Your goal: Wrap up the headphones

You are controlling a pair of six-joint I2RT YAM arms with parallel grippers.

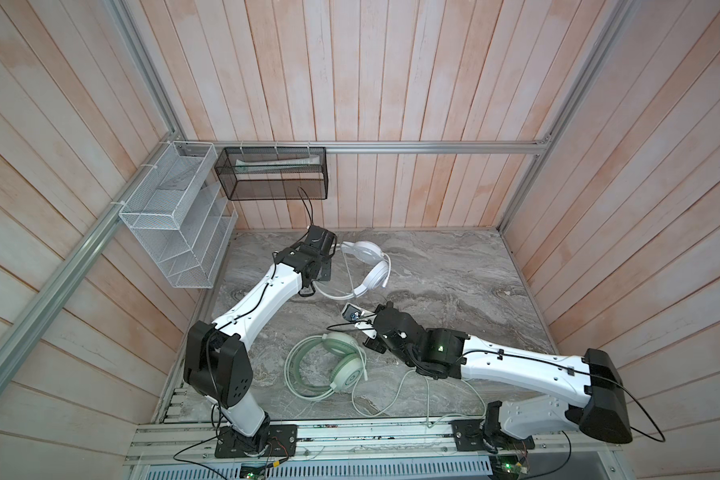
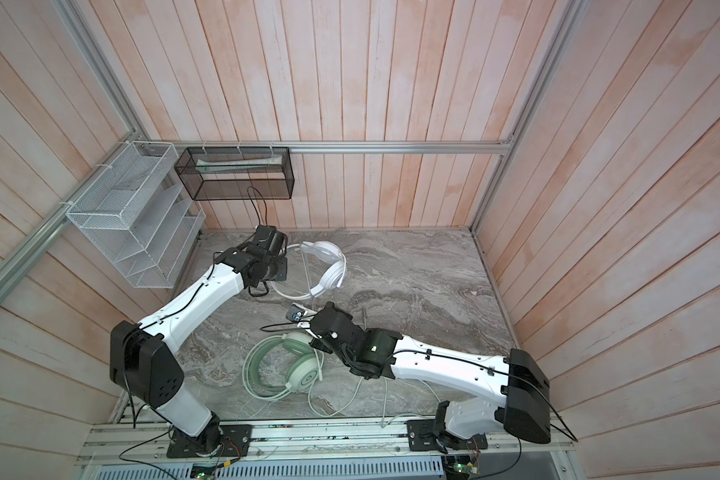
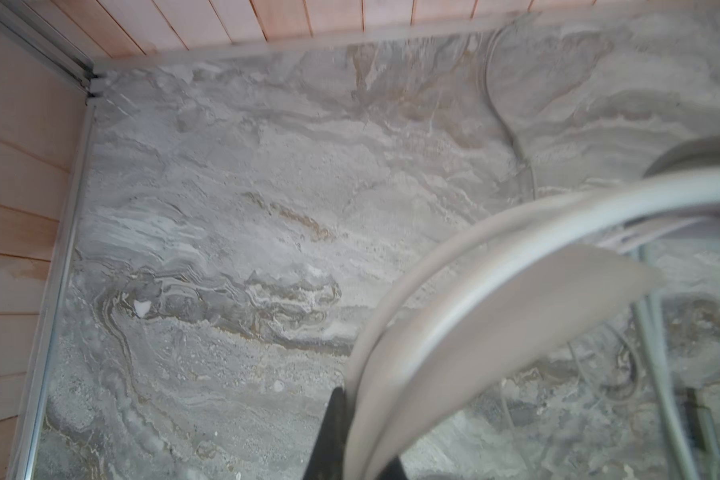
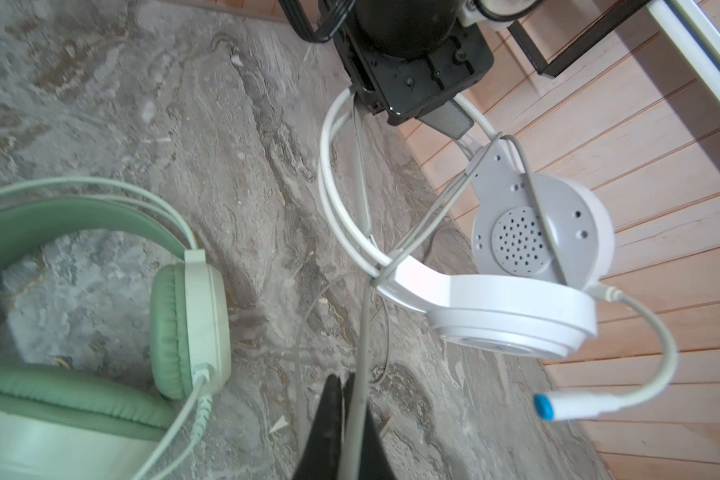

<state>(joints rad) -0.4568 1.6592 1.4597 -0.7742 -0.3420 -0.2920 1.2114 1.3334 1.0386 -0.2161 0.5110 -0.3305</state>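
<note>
The white headphones (image 1: 375, 270) (image 2: 333, 272) (image 4: 512, 307) hang above the back of the marble table. My left gripper (image 1: 336, 249) (image 3: 364, 419) is shut on their headband (image 3: 495, 299). Their grey cable (image 4: 364, 332) crosses one earcup, loops round the headband and runs taut down into my right gripper (image 1: 360, 307) (image 4: 344, 380), which is shut on it near the table's middle. The mint green headphones (image 1: 341, 361) (image 2: 304, 365) (image 4: 184, 307) lie flat near the front, just left of the right wrist.
The green headset's loose cable (image 1: 391, 399) trails over the front edge under the right arm. The white headset's microphone boom with a blue tip (image 4: 543, 407) sticks out. A white wire rack (image 1: 175, 216) and a black mesh basket (image 1: 273, 174) hang on the walls.
</note>
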